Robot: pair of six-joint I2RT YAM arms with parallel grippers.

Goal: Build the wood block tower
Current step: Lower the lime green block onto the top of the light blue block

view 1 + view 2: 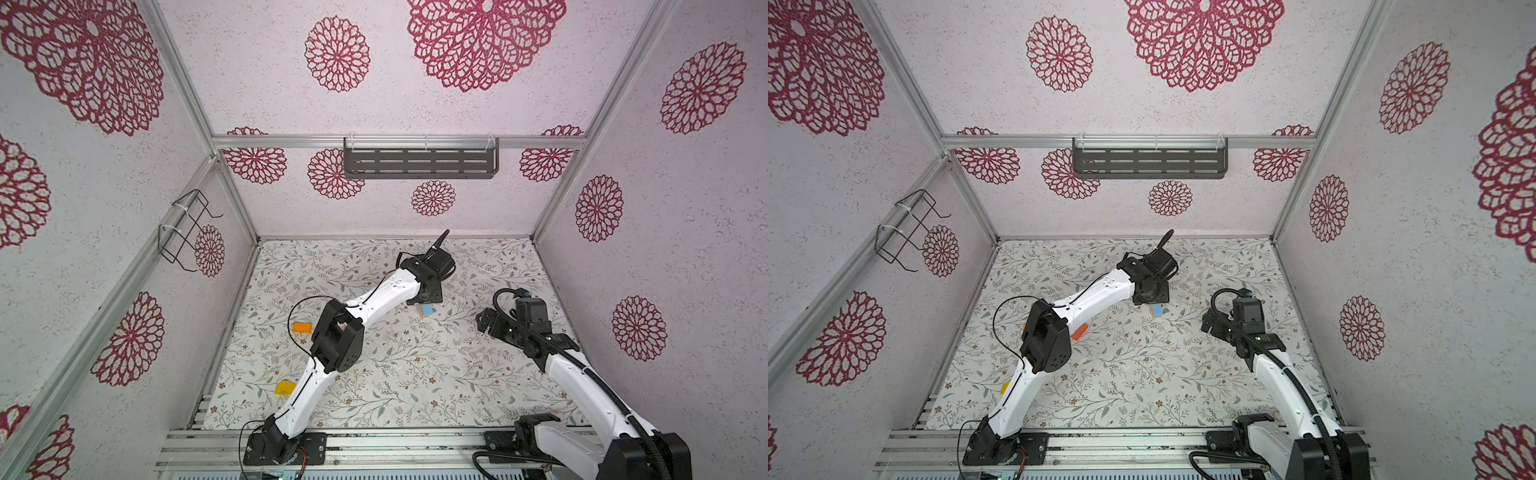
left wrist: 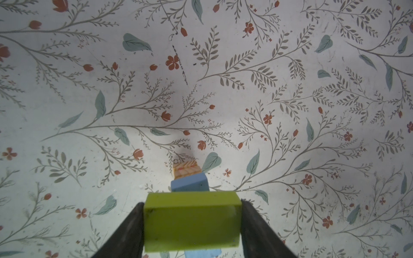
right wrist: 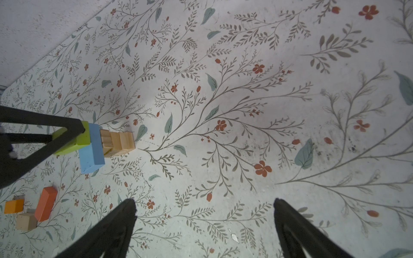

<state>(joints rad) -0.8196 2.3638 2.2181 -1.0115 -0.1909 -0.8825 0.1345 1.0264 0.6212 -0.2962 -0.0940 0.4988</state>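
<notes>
left end effector (image 2: 192, 203) clamped on green block (image 2: 192, 223), at the blue block (image 3: 92, 152) topping the tower (image 3: 117, 143), mid tabletop (image 3: 245, 89), right end effector (image 3: 204, 200) wide, empty, near tower, red-orange block (image 3: 45, 204) lying apart

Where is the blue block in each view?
In a top view: blue block mid-table, peeking from under the left arm.
In a top view: the block, same spot.
Left wrist: beyond the green block.
Right wrist: between green block and wooden cubes.
Landmark: left gripper holding the green block.
</notes>
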